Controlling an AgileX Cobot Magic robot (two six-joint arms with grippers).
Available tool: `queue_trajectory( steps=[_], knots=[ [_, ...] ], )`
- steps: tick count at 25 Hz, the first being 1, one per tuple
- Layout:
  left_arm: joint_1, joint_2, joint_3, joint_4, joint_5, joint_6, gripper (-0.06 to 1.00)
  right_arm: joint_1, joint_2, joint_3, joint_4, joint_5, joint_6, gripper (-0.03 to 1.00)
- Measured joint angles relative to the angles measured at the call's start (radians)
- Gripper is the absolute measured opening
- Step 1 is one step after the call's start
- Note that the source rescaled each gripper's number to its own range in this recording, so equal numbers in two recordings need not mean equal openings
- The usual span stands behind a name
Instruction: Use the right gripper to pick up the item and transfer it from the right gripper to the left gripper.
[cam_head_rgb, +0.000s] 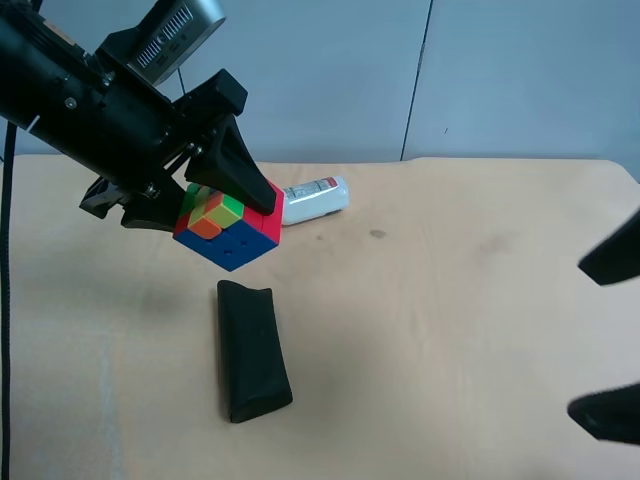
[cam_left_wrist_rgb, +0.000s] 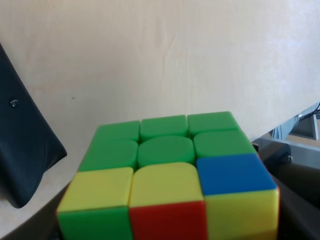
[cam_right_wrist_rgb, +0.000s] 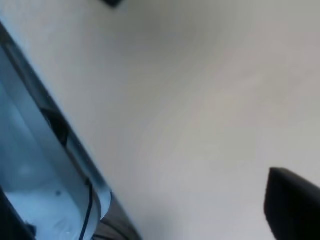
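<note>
Since the left wrist view is filled by the same cube that the arm at the exterior high view's left holds, that arm is the left one. The small 3x3 puzzle cube of glossy plastic squares (cam_head_rgb: 228, 228) is clamped between the wedge-shaped black fingers of the left gripper (cam_head_rgb: 222, 205), lifted off the pale tan wood-grain tabletop (cam_head_rgb: 450, 300). All sides being equal, the cube has no long axis. It sits tilted, with a blue face turned down toward the camera, a red face toward the exterior high view's right, and a mixed green, yellow and orange face up. In the left wrist view the near face of the cube (cam_left_wrist_rgb: 170, 175) is mostly green, with rounded tile edges. A matte black pouch (cam_left_wrist_rgb: 25, 150) with a small snap button lies beside it. A grey ribbed box (cam_head_rgb: 178, 35) rides on the left arm. The flat black fabric pouch (cam_head_rgb: 252, 350) lies below the cube, lengthwise toward the camera. A white cylindrical bottle (cam_head_rgb: 315, 200) lies on its side just past it. The right gripper (cam_head_rgb: 608, 335) is at the view's right edge, fingers spread wide with nothing between them. Bare tabletop lies between the two arms. The right wrist view is blurred, showing both fingers.
</note>
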Motion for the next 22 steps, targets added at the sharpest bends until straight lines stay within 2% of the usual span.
queue_trajectory(
  steps=[7,12,22],
  knots=[
    [0.000,0.000,0.000,0.000,0.000,0.000,0.00,0.000,-0.275,0.180,-0.075,-0.060,0.150,1.00],
    [0.000,0.000,0.000,0.000,0.000,0.000,0.00,0.000,-0.437,0.269,-0.088,-0.116,0.194,1.00],
    [0.000,0.000,0.000,0.000,0.000,0.000,0.00,0.000,-0.596,0.308,-0.115,-0.149,0.246,1.00]
  ],
)
